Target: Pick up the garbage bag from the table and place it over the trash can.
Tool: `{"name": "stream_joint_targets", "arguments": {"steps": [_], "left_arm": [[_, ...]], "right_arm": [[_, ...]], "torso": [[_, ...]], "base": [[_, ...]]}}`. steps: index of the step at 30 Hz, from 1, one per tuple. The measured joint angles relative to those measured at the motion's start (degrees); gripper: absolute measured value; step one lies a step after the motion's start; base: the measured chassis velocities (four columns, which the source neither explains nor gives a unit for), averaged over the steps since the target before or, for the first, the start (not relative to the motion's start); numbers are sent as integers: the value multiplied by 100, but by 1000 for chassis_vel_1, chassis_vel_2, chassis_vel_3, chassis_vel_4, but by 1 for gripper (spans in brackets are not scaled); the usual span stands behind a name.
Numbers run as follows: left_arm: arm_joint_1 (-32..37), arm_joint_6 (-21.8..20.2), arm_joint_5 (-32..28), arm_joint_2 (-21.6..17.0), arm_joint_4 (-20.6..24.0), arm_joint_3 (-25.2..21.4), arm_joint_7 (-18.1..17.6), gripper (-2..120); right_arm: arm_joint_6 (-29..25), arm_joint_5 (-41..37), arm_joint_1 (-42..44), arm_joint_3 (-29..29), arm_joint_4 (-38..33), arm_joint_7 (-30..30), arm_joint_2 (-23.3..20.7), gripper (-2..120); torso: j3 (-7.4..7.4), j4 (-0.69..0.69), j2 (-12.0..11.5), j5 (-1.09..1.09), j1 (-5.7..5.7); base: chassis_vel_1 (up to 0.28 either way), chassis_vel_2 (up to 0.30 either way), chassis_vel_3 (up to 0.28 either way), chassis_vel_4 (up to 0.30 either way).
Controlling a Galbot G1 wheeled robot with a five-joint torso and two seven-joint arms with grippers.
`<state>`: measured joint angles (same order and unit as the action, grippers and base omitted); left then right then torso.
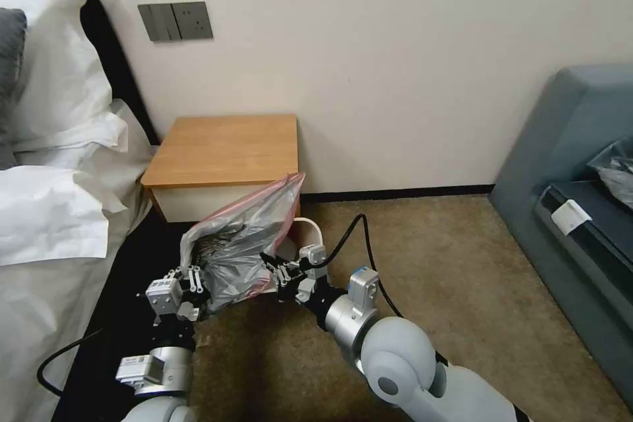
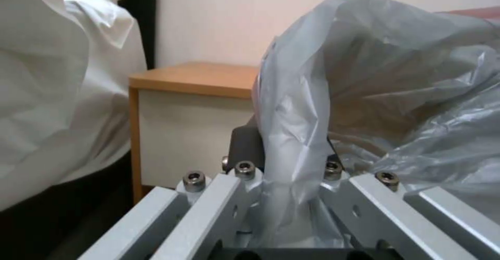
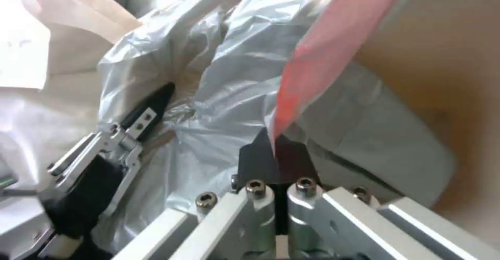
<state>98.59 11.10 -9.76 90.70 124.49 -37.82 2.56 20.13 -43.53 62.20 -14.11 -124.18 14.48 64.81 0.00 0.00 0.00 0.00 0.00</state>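
Note:
The garbage bag (image 1: 241, 247) hangs crumpled and open-mouthed between my grippers in front of the table (image 1: 224, 145), its pink edge rising to a peak. Behind the bag curves a bit of the trash can's white rim (image 1: 314, 227); the bag hides the rest. My right gripper (image 1: 280, 271) is shut on the bag's pink edge (image 3: 312, 68), fingertips pinched together (image 3: 273, 156). At the bag's left side my left gripper (image 1: 192, 280) is almost shut, with a fold of the film (image 2: 291, 127) pinched between its fingers (image 2: 245, 145). The left gripper (image 3: 148, 113) also appears in the right wrist view.
A bed with white linen (image 1: 53, 211) and pillows runs along the left, close to my left arm. A grey sofa (image 1: 573, 178) stands at the right. Brown carpet (image 1: 448, 277) lies between. A wall with sockets (image 1: 175, 21) is behind the table.

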Motion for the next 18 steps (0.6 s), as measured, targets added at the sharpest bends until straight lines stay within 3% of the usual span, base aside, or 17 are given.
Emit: {"name": "stream_joint_targets", "arguments": {"steps": [5,18], "left_arm": [[-40,-62,-107,48,71,-86,-65,7],[-67,-163,-363,87,250,-153,-133,7]], "right_arm": [[214,-32,678,237,-734,335,-286,0],[198,409,1631,686,-1155,93,-498,0]], "torso": [[0,0,0,0,0],[0,0,0,0,0]], "base": [[0,0,0,0],[0,0,0,0]]}}
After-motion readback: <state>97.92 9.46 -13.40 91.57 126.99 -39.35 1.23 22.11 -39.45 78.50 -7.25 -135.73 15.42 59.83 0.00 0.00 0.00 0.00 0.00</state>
